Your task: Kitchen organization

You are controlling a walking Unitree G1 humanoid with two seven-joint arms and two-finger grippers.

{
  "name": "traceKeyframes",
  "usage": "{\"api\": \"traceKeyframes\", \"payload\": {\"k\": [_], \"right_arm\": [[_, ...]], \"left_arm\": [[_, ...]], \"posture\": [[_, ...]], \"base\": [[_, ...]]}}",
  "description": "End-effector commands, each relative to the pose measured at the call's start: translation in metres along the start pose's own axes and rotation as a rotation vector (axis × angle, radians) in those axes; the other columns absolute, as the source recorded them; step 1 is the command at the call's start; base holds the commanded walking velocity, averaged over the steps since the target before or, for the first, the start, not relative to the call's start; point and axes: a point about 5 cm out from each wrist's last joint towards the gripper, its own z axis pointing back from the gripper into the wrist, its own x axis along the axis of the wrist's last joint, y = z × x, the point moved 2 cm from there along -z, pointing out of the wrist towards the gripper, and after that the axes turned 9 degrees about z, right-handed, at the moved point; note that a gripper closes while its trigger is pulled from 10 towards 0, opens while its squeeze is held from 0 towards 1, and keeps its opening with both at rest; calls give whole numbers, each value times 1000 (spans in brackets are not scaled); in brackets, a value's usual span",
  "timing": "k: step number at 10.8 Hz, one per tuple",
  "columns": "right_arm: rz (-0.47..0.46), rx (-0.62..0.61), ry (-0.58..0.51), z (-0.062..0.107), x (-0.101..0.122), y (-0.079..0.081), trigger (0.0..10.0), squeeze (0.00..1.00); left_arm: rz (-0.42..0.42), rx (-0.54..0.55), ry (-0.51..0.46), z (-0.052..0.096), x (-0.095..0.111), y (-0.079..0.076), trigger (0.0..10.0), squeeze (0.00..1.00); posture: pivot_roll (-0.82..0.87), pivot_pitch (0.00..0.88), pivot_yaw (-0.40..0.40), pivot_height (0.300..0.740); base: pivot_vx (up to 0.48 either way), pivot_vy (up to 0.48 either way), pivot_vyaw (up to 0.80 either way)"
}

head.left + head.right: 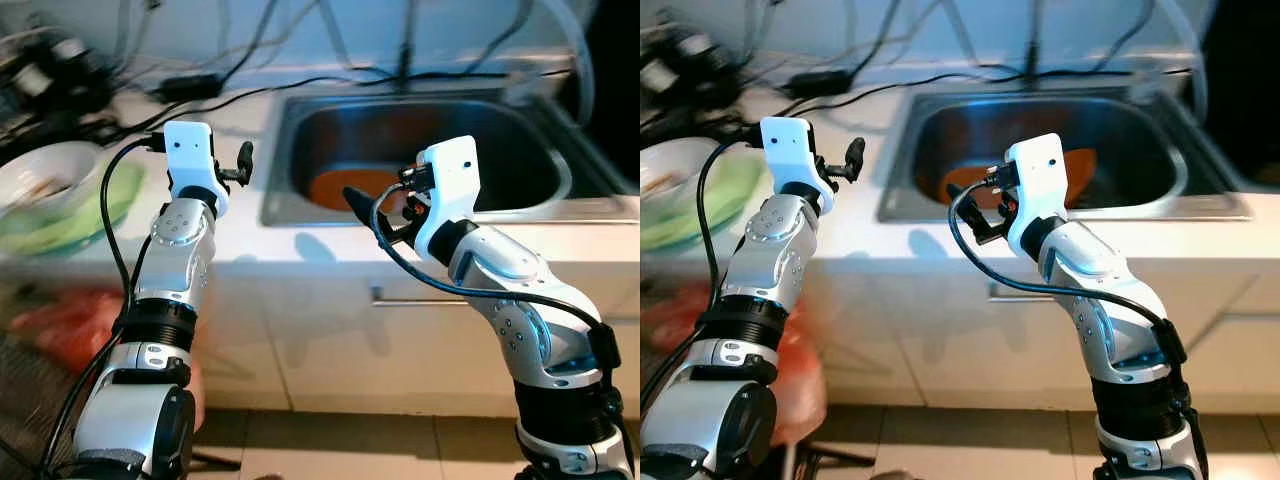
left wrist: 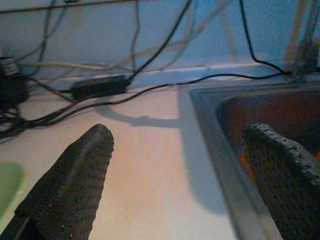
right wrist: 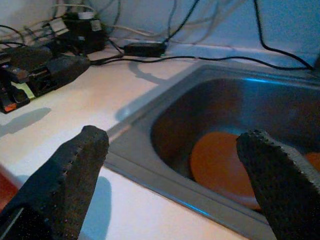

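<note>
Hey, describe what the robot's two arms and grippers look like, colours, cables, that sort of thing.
Both arms are silver metal with black ring bands at the joints. Each wrist carries a white boxy housing. The left gripper and right gripper each have two long black fingers with a dotted, textured surface and rounded tips. A loose black cable loops along each forearm up to the white housing.

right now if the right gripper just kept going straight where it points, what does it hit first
Probably the orange plate lying in the bottom of the steel sink. The right gripper is open, angled over the sink's near rim and down into the basin. Depth is unclear, so it could clip that rim first.
</note>
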Motion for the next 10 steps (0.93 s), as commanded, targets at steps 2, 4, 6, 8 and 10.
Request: {"api": "traceKeyframes", "payload": {"k": [2, 4, 6, 8, 10], "right_arm": [[41, -15, -50, 2, 11, -2, 10000, 0], [97, -74, -173, 7, 37, -8, 10000, 0], [124, -137, -226, 9, 47, -14, 10000, 0], [101, -191, -236, 9, 43, -23, 10000, 0], [99, -202, -235, 10, 39, -24, 10000, 0]], "left_arm": [[33, 30, -97, -1, 24, 4, 10000, 0], [58, -17, -171, 1, 48, -7, 10000, 0], [62, -69, -182, 4, 51, -20, 10000, 0], [69, -62, -161, 5, 44, -20, 10000, 0], [71, -62, -150, 5, 43, -20, 10000, 0]], "posture": [[-37, 0, 82, 740], [-38, 0, 79, 740], [-35, 0, 77, 740], [-38, 0, 78, 740], [-39, 0, 78, 740]], "base": [[0, 0, 0], [141, 0, 0], [399, 0, 0], [433, 0, 0], [437, 0, 0]]}}
